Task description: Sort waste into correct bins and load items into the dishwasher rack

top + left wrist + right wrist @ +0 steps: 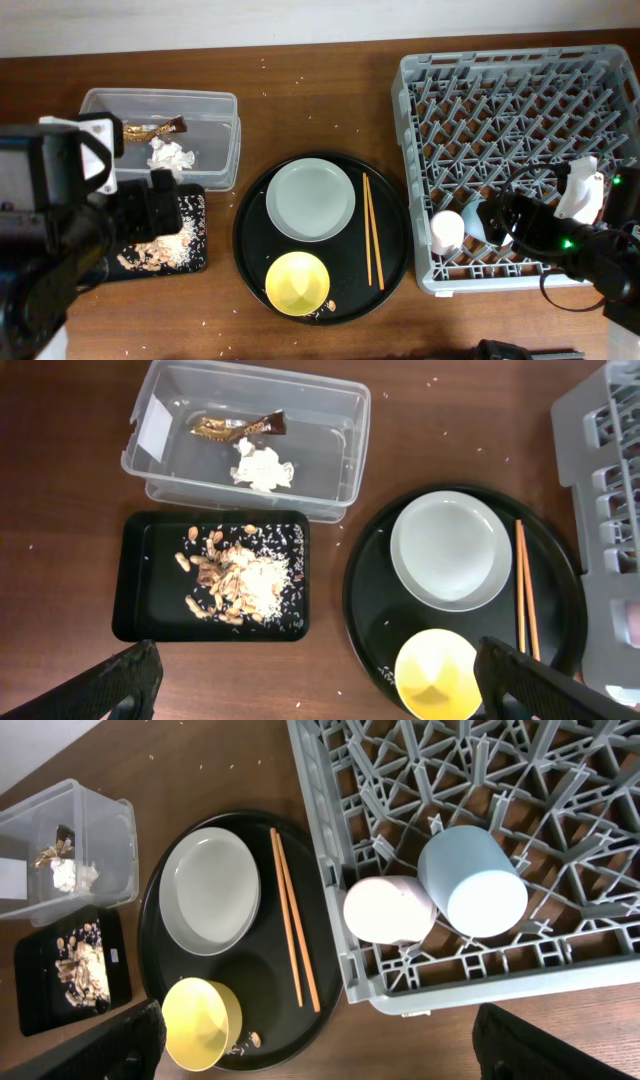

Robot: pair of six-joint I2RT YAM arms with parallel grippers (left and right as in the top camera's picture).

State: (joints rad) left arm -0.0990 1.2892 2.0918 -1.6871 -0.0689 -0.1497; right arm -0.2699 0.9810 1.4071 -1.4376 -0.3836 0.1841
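The clear tub (225, 105) holds the gold wrapper (235, 426) and the white tissue (262, 468). The flat black tray (140, 590) holds tan scraps with rice (235, 575). The grey-green plate (310, 198), yellow bowl (298, 282) and chopsticks (372, 230) lie on the round black tray (250, 240). The pink cup (388, 910) and blue cup (472, 882) sit upside down in the grey rack's (520, 90) front-left corner. My left gripper (320, 690) is open and empty, high above the flat tray. My right gripper (320, 1055) is open and empty, above the rack.
Rice grains are scattered on the brown table around the trays. The rack fills the right side, and the tub and flat tray fill the left. My left arm (60, 230) covers the table's left edge, and my right arm (590, 250) covers the rack's front-right corner.
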